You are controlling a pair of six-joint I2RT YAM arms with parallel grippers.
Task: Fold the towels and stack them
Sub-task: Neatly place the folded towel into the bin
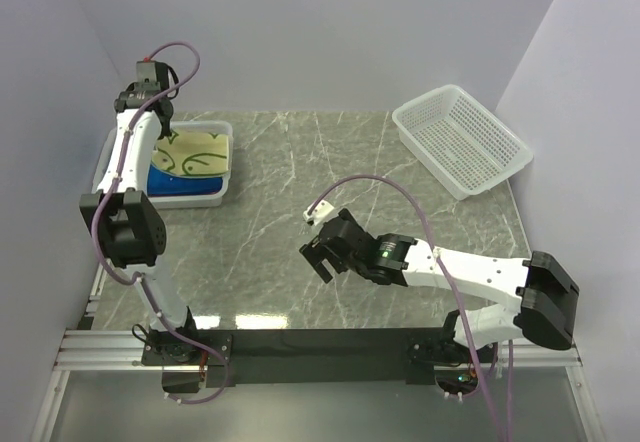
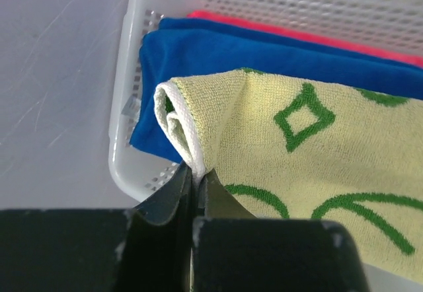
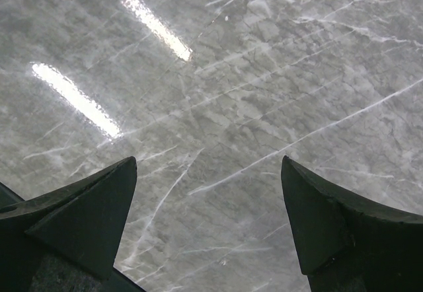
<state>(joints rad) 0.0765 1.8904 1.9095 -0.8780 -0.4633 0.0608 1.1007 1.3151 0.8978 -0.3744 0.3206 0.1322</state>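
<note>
A pale yellow towel with green motifs [image 2: 297,146] lies on top of a royal blue towel [image 2: 264,57] in a white lattice basket [image 2: 125,94]; a salmon-pink towel [image 2: 310,36] shows as a strip behind them. My left gripper [image 2: 196,173] is shut on the yellow towel's white-hemmed corner, which bunches up above the jaws. From above, the yellow towel [image 1: 195,152] and blue towel [image 1: 185,180] sit in that basket [image 1: 222,132] at the far left, under the left gripper [image 1: 163,122]. My right gripper [image 1: 320,255] hovers open over bare marble [image 3: 218,94], holding nothing.
A second white lattice basket [image 1: 460,139] stands empty at the far right corner. Grey marble tabletop [image 1: 300,232] spreads between the arms. Pale walls close in on the left, back and right. A black rail runs along the near edge.
</note>
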